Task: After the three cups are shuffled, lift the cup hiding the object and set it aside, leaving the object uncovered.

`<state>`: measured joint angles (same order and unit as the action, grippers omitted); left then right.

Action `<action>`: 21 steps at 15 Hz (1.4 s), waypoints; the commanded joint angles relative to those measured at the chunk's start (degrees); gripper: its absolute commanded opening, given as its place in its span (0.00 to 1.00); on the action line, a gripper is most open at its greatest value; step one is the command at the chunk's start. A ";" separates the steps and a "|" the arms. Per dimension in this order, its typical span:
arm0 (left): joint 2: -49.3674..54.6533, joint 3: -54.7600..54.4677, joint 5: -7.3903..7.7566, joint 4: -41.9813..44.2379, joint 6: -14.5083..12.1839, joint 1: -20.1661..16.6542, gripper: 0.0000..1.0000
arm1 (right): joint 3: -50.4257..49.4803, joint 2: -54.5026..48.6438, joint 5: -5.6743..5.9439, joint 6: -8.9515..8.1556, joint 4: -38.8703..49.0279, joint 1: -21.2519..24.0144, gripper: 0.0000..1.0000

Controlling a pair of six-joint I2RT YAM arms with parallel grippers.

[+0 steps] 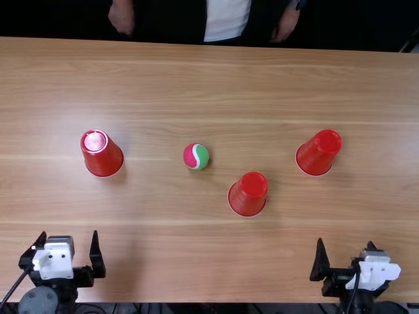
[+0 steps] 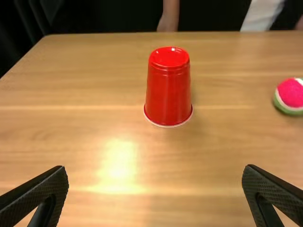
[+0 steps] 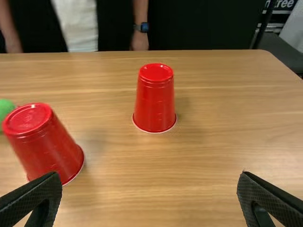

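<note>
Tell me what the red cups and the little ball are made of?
The left cup, middle cup and right cup look like thin, shiny red plastic. Light glints off their smooth upturned bottoms, and a white edge shows at the rims. The ball looks soft and dull, maybe fuzzy felt like a tennis ball. It is pink and green with a white seam, but I cannot be sure.

The left gripper (image 1: 69, 235) sits at the near left, its two flat black fingers spread wide apart and holding nothing. The right gripper (image 1: 346, 247) sits at the near right, likewise spread wide and empty. Both point forward.
</note>
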<state>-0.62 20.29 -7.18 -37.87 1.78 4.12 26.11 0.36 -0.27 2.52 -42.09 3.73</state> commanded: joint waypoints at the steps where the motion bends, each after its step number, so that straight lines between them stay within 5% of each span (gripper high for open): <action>1: 0.62 -3.16 -0.31 3.06 0.43 -0.34 1.00 | -1.24 -0.36 1.54 -0.20 1.84 0.49 1.00; 3: 0.62 -7.46 0.01 11.50 -0.09 -0.16 1.00 | -4.22 -0.36 1.86 0.11 8.80 0.49 1.00; 6: 0.62 -14.23 0.43 28.48 -0.30 0.19 1.00 | -10.99 -0.36 2.07 -0.31 32.32 1.02 1.00; 8: 0.62 -17.83 0.43 30.91 -0.30 0.27 1.00 | -16.79 -0.36 1.33 0.32 42.87 1.02 1.00; 12: 0.62 -20.29 0.32 30.91 -0.30 0.36 1.00 | -25.14 -0.36 -0.99 0.11 45.71 0.93 1.00; 21: 0.62 -20.29 0.22 30.80 -0.41 0.27 1.00 | -25.23 -0.36 -0.68 -0.31 45.50 0.84 1.00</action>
<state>-0.62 2.48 -7.05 -6.70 1.69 4.14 1.04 0.36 -0.51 2.61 3.14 3.81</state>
